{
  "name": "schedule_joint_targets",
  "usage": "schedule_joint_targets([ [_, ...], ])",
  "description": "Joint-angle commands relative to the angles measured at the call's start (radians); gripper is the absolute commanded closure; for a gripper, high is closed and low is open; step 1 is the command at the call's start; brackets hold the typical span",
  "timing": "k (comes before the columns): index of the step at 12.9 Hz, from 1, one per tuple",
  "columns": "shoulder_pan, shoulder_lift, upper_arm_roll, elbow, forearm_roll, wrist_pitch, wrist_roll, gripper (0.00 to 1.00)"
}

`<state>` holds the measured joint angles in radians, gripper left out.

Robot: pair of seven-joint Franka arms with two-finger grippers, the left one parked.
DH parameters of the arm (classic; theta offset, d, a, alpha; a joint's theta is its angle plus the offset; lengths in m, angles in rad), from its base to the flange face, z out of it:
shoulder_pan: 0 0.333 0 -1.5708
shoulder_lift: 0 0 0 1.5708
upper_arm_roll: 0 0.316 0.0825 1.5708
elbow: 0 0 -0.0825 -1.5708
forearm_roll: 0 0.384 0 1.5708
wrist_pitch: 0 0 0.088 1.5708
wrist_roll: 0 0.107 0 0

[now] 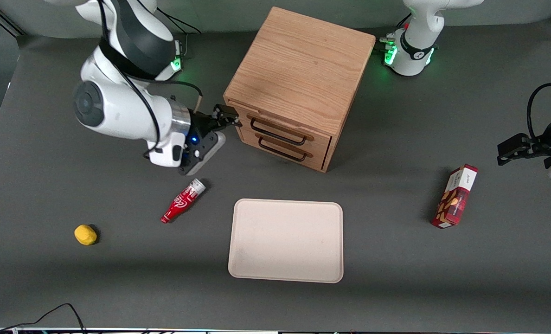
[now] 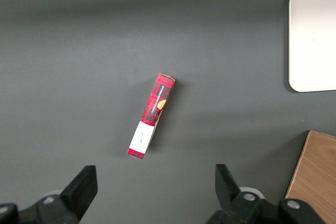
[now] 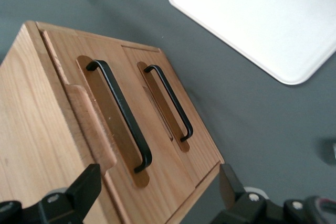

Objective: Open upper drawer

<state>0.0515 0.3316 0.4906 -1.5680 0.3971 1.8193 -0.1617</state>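
The wooden cabinet [image 1: 303, 65] stands at the middle of the table, its two drawer fronts facing the front camera. The upper drawer [image 1: 321, 140] is shut; its black wire handle [image 1: 278, 133] lies just under the cabinet's top lip. The lower drawer's handle [image 1: 282, 151] is below it. My right gripper [image 1: 231, 118] is open and empty, level with the upper drawer, at the front's corner toward the working arm's end. In the right wrist view the upper handle [image 3: 121, 114] and the lower handle [image 3: 169, 100] show close ahead of the gripper [image 3: 157, 184], whose fingers [image 3: 86, 187] straddle the front's corner.
A cream tray [image 1: 285, 241] lies nearer the front camera than the cabinet. A red bottle [image 1: 182, 200] lies just below my gripper, and a yellow object [image 1: 85, 234] is farther out. A red cookie box [image 1: 455, 195] stands toward the parked arm's end.
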Motion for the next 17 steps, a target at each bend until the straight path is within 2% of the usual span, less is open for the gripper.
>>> schedule_joint_targets([
  [1,0.001,0.09,0.022,0.037,0.069,0.023,-0.087,0.0],
  [3,0.011,0.104,0.048,0.031,0.091,0.078,-0.087,0.0],
  [8,0.025,0.17,0.088,0.014,0.089,0.167,-0.088,0.0],
  [17,0.022,0.167,0.128,-0.098,0.085,0.287,-0.093,0.0],
])
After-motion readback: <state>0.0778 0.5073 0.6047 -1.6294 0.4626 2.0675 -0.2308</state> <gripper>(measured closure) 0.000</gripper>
